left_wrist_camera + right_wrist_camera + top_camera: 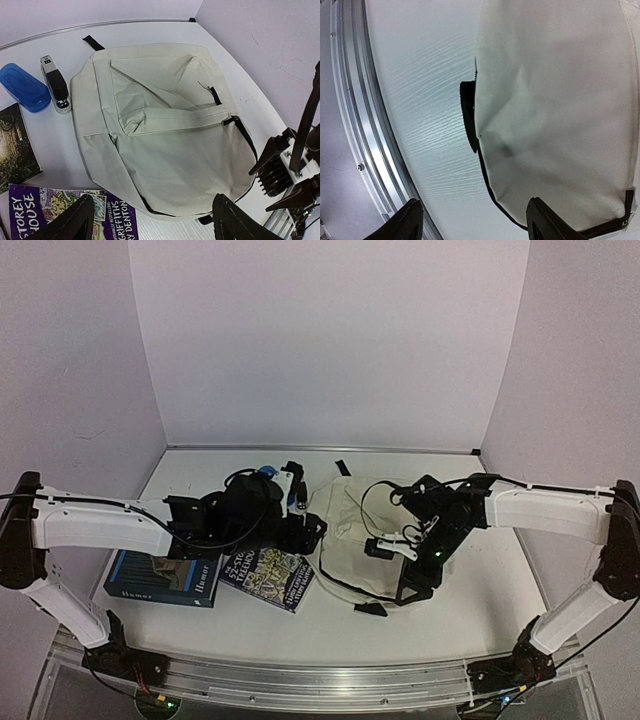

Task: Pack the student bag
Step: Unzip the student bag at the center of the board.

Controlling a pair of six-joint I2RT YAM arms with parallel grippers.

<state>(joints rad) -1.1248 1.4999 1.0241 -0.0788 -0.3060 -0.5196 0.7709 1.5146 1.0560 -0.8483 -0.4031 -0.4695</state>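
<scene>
The left gripper (pixel 152 210) is hovering, jaws wide and empty, over the cream student bag (pixel 165 135) lying on the table (pixel 52 145). The right gripper (pixel 475 210) is hanging open at its edge.

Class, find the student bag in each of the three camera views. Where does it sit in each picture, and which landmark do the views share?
Top external: the student bag lies just right of centre.
Left wrist: the student bag fills the middle of the picture.
Right wrist: the student bag covers the right half.
Shared landmark: the white table under the bag, bare beside it in every view.
</scene>
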